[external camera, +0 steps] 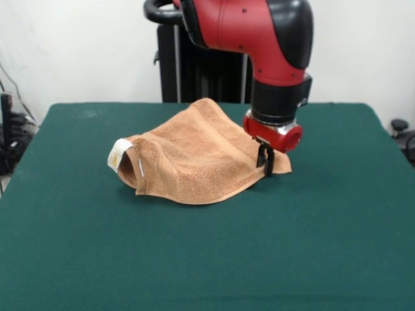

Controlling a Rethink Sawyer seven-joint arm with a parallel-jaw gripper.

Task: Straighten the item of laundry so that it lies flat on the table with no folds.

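Towel (194,159) lies humped mid-table (207,259), its near hem curling and its labelled corner (119,154) rolled under at one end; spreading looks barely begun. At the towel's opposite corner the gripper (266,160) presses down, fingers nearly together, apparently pinching the cloth. Next move likely needs an outward drag.

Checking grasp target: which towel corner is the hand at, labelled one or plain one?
The plain corner, at the picture's right, with the hand down on it. The white label is on the opposite, curled-up end.
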